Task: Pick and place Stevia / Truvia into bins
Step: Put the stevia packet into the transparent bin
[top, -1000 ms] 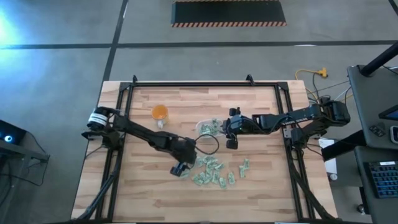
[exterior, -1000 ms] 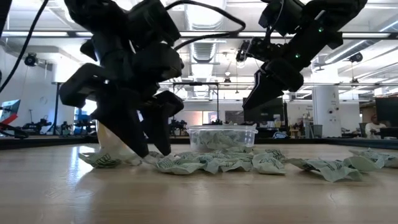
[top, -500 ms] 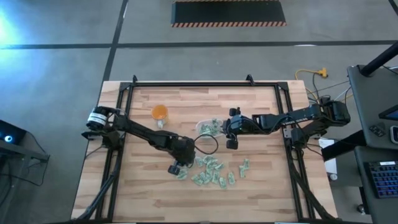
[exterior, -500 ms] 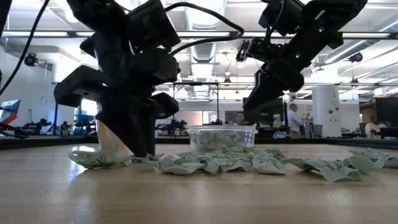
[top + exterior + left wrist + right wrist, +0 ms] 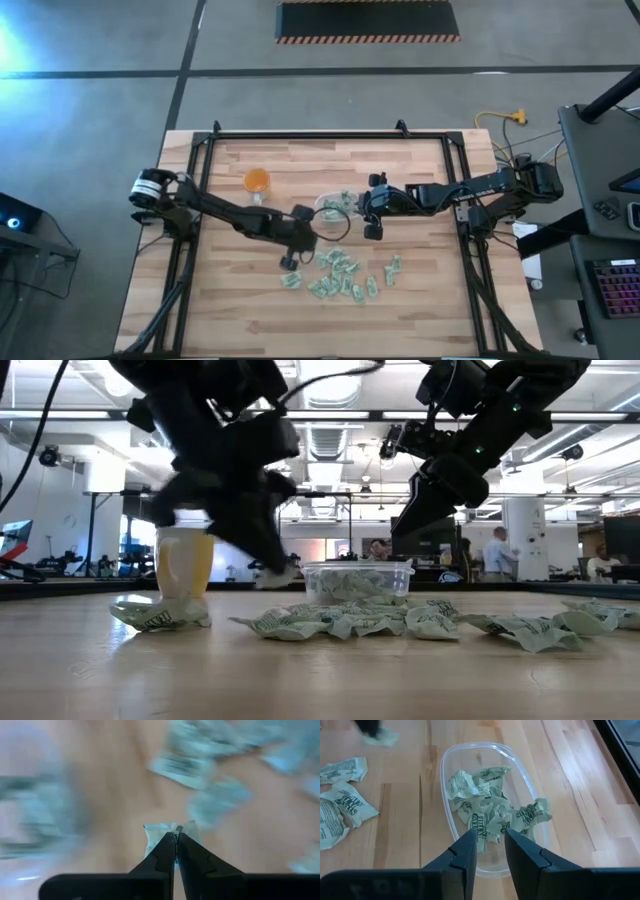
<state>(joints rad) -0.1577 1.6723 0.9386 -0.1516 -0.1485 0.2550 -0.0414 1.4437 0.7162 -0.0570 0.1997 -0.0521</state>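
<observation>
Left gripper (image 5: 176, 836): your fingers pinch one green-and-white paper packet (image 5: 159, 833), at 8 o'clock of the tub.
Right gripper (image 5: 490, 836): your fingers stand apart above the clear rounded plastic tub (image 5: 451, 820).

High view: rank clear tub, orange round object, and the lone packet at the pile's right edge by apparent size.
1. clear tub, largest
2. orange round object
3. lone packet, smallest
All sit on the table, so nearness barely skews this.
</observation>
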